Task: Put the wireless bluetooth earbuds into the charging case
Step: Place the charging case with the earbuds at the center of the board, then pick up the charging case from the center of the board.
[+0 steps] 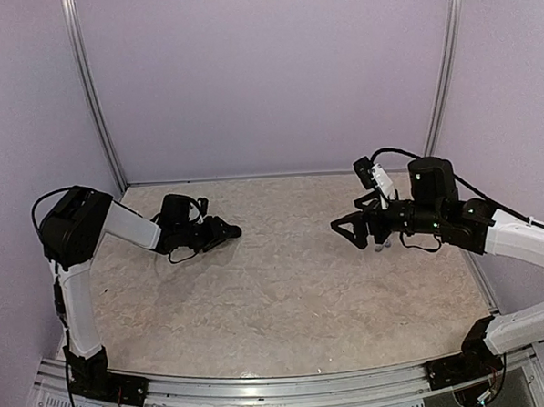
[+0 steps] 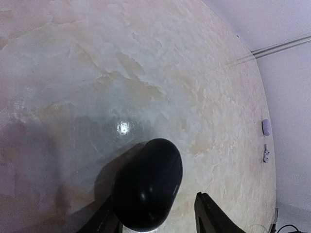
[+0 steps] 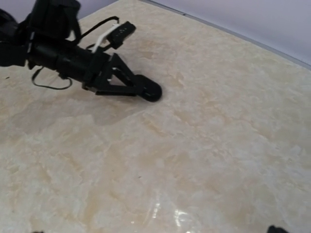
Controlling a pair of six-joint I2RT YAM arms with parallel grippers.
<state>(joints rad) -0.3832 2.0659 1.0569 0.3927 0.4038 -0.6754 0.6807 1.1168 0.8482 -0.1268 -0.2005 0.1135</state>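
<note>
Left pincer (image 1: pixel 217 232): loose around the black case (image 2: pixel 148 191), gap at its 3 o'clock.
Right pincer (image 1: pixel 351 228): wide open, empty.
Done: nothing I can see.
To do: all of it, I think.

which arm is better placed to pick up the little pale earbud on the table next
Right. Its end effector is open and hangs close to the pale earbud, while the left end effector straddles the black case, well across from the earbud.

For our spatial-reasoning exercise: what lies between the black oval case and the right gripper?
Only bare tabletop separates the black oval case from the right gripper, clearest in the top external view.
</note>
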